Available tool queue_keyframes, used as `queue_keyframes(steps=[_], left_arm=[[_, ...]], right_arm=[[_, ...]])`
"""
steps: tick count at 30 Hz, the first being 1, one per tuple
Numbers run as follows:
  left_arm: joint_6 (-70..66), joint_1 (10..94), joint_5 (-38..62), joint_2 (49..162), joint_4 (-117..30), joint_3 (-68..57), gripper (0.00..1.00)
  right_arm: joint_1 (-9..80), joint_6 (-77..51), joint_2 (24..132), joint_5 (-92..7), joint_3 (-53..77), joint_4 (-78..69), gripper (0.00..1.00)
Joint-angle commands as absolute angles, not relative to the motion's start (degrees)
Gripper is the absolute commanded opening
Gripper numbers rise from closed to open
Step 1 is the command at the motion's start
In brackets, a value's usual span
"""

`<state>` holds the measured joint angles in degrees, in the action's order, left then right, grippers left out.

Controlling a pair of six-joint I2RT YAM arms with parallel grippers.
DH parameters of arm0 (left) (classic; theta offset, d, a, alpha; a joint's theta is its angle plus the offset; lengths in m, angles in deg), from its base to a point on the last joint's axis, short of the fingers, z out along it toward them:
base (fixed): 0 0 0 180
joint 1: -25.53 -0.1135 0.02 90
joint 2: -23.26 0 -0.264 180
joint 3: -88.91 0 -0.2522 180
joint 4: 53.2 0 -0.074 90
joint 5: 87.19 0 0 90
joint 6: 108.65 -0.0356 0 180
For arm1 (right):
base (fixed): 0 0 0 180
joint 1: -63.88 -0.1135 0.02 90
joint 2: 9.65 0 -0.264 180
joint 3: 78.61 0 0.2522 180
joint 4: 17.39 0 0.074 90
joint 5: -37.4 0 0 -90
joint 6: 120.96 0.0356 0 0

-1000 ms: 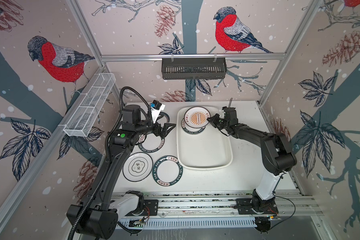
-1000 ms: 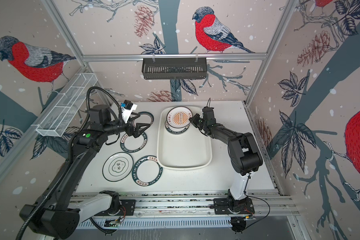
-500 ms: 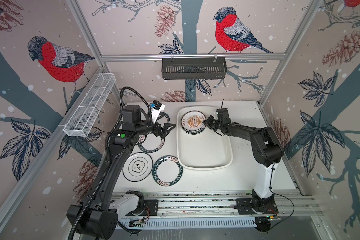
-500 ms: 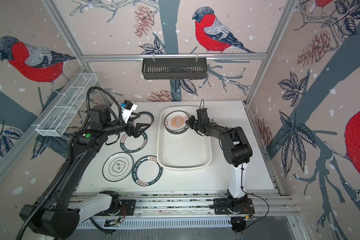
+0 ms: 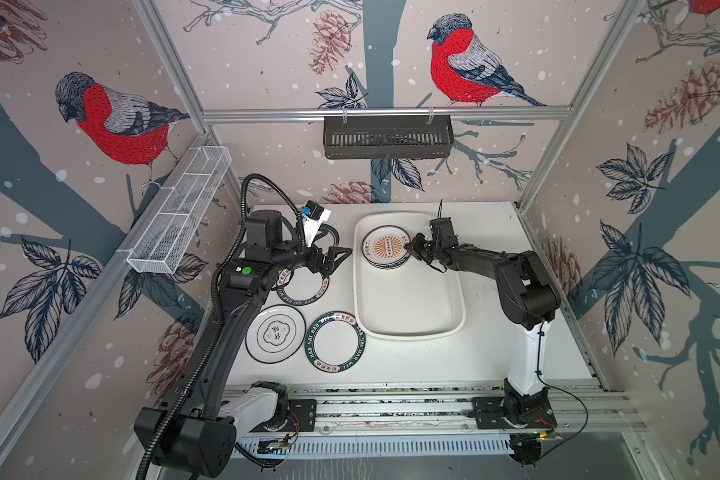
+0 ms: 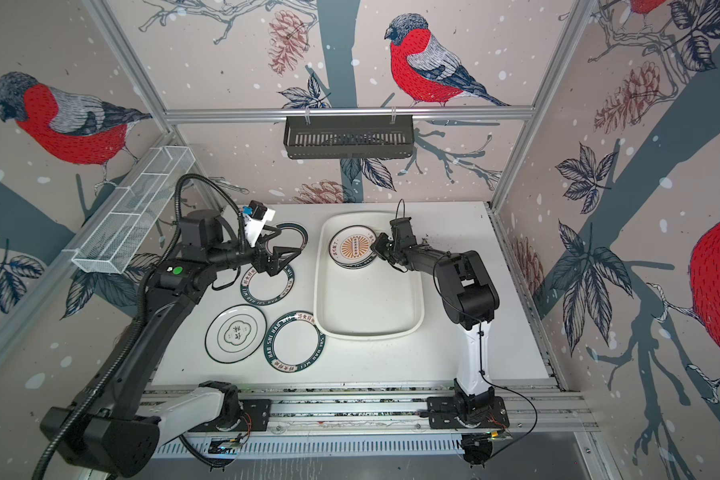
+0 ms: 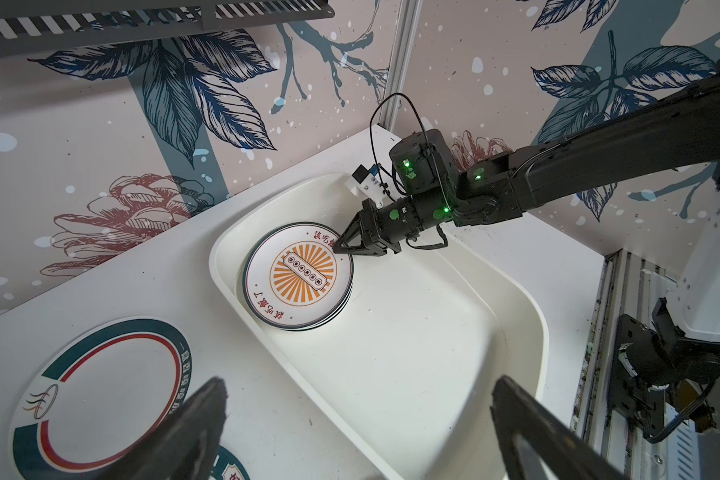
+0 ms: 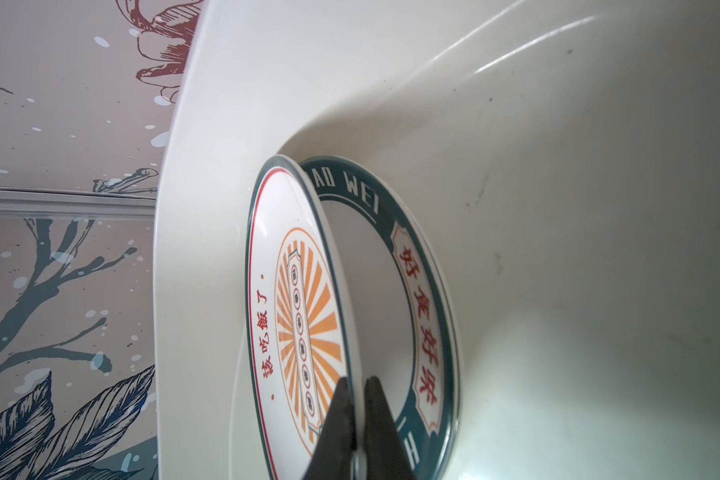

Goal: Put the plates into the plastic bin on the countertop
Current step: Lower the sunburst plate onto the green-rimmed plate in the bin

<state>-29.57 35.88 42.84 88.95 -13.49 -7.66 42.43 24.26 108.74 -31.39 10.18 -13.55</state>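
Lab-style robot test booth: aluminium frame [image 5: 385,111], printed bird wallpaper panels [image 5: 117,120], rail-mounted arms [image 5: 524,291].

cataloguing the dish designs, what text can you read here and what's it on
"該吃飯了": sunburst plate, in the plastic bin.
"AO WEI", "好食好" plus one unclear character: rim of the lower plate under it.
"HAO SHI HAO WEI": rim of the front green-rimmed plate on the countertop.
Centre characters of the clover plate: too small to read.

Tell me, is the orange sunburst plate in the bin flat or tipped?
Tipped: the right hand grips the sunburst plate by its rim, holding that edge above the green-rimmed plate.
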Motion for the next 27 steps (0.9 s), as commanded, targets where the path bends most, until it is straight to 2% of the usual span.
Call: queue_keyframes(steps=[1, 15, 27], left_arm=[[-29.46, 35.89, 43.57, 88.86, -14.57, -7.65, 0.98], [-29.29, 35.90, 43.95, 89.27, -14.72, -7.23, 0.98], [-28.95, 35.90, 44.56, 89.49, -14.74, -6.42, 0.98]], right_arm=[[42.51, 23.01, 108.91, -31.42, 10.79, -13.75, 0.12], [43.04, 19.34, 108.84, -32.80, 13.44, -6.80, 0.38], [43.22, 16.34, 109.06, -34.60, 15.81, -1.26, 0.43]])
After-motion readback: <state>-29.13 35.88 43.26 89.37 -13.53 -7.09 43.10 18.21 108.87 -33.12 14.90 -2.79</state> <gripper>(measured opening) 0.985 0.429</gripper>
